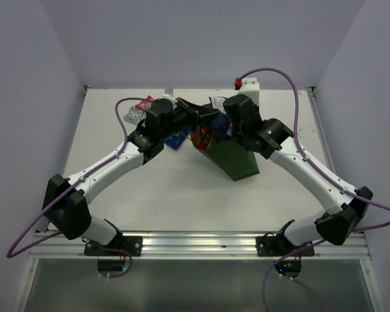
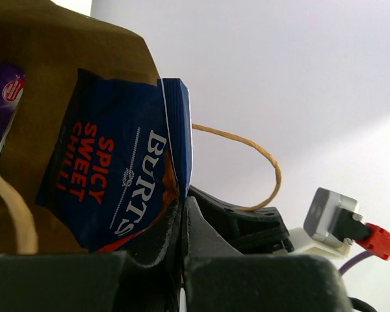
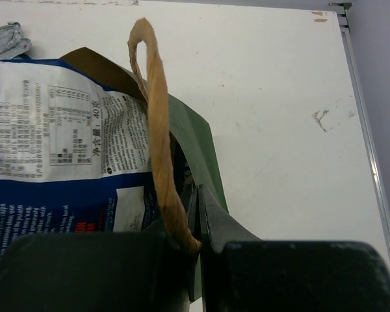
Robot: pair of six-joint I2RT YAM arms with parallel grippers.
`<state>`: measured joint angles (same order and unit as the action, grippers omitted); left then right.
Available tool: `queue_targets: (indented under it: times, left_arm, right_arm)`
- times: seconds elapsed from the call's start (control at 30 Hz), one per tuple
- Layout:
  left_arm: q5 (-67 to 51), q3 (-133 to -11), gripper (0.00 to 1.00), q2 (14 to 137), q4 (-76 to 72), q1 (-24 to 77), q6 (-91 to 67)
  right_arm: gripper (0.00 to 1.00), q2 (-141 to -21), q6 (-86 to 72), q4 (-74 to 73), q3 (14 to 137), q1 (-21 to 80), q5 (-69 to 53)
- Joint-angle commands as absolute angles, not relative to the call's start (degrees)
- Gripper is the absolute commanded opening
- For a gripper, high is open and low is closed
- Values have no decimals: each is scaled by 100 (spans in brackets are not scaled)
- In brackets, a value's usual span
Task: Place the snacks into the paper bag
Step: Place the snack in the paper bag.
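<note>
The dark green paper bag (image 1: 237, 159) stands tilted at mid-table, its brown inside (image 2: 45, 58) facing my left wrist camera. My left gripper (image 1: 198, 117) is shut on a dark blue snack packet (image 2: 117, 175) by its edge, at the bag's mouth; in its own view the jaws (image 2: 184, 198) meet on the foil. A purple packet (image 2: 6, 91) lies inside the bag. My right gripper (image 1: 225, 127) is shut on the bag's green rim (image 3: 198, 140) beside a tan handle (image 3: 157, 130). The blue packet's white printed back (image 3: 58, 143) fills the mouth.
Loose packets lie at the back left: a pink one (image 1: 143, 104), a silver-grey one (image 1: 133, 116) (image 3: 6, 39) and a blue one (image 1: 177, 140). The white part with a red plug (image 1: 247, 83) is my right wrist camera and its mount. The bag's other handle (image 2: 260, 156) loops out.
</note>
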<state>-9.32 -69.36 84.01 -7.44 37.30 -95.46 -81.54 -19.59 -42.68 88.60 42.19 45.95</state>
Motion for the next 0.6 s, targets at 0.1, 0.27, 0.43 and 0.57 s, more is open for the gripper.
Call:
queue_targets:
  times: [0.1, 0.27, 0.43, 0.57]
  left_arm:
    - [-773, -7225, 0, 8640, -1055, 3955, -9519]
    - [-747, -7146, 0, 8684, -844, 4008, -9361]
    - [-773, -7154, 2, 8692, -589, 4060, -9106]
    - [-835, -7005, 7, 8684, -518, 4104, -9035]
  right_arm:
    - [0, -8068, -2145, -4025, 9114, 4307, 4755]
    - [0, -8068, -2110, -4043, 9114, 4333, 4737]
    - [0, -8077, -2092, -4025, 9141, 4342, 4729]
    - [0, -8104, -2074, -4008, 9149, 4342, 4729]
